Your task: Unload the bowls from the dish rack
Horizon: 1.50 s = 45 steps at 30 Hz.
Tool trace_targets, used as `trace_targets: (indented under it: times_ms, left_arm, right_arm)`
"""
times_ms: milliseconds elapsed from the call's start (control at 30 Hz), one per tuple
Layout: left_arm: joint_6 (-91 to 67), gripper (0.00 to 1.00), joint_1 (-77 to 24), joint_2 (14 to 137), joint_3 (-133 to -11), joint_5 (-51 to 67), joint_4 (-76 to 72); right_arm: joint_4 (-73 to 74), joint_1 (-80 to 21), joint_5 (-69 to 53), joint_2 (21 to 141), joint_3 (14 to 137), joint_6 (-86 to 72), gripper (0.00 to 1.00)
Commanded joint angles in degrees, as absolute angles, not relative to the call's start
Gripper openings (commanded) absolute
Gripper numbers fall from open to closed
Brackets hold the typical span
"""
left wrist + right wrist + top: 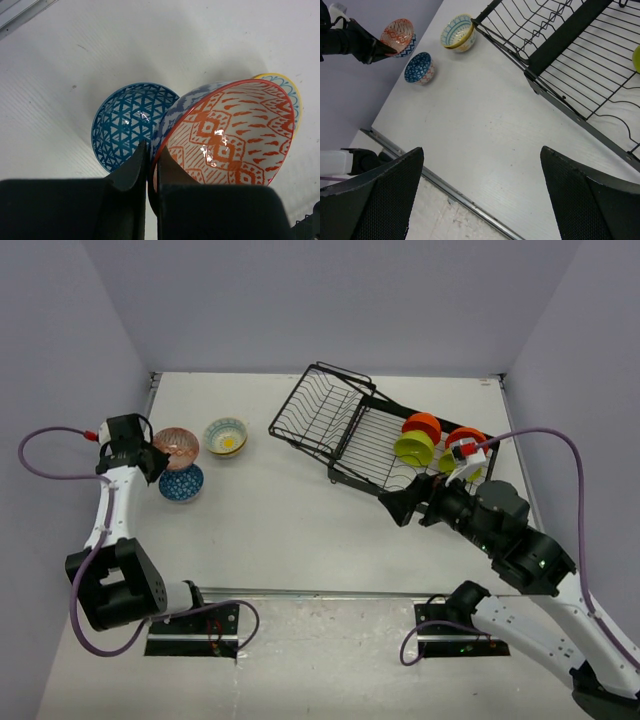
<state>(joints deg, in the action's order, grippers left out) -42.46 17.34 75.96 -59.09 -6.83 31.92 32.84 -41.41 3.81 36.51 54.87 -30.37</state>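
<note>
Placement is the step in hand, by my reading: the left claw is pinched narrow on the rim of the brownish pink bowl, one finger inside the rim and one outside. It holds the bowl tilted over the far-left part of the counter. The bowl hangs just beside the blue patterned bowl, and the floral bowl with the yellow centre sits close behind. The held bowl's foot does not touch the counter yet. The dish rack lies well apart on the right, and an orange bowl and a lime green bowl stand on edge in its right-hand section, with more partly hidden behind the right wrist. So the unloading looks roughly half done. The right claw gapes wide and carries nothing, hovering over bare counter just off the rack's near edge. Next, the left arm probably needs to lower the bowl until it sits stacked on the blue one, and then let go of the rim. The right arm would need to turn back to the rack, line one finger inside a bowl's rim, the lime green one being nearest, and lift it straight out of the bars.
</note>
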Motion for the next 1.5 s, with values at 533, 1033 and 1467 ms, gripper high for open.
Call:
trace_targets:
  times_ms: [533, 1033, 1467]
  left_arm:
    - [-49.2, 0.01, 18.8, 71.4, -43.9, -5.7, 20.0]
    - [-49.0, 0.26, 22.5, 72.0, -42.4, -1.4, 15.8]
    - [-47.6, 1.0, 23.7, 64.2, -39.4, 1.1, 18.1]
  right_arm:
    - [35.3, -41.6, 3.1, 28.7, 51.5, -28.2, 0.99]
    - [34.4, -41.6, 2.0, 29.4, 50.4, -27.8, 0.99]
    - [34.5, -41.7, 1.9, 31.2, 51.2, -26.9, 0.99]
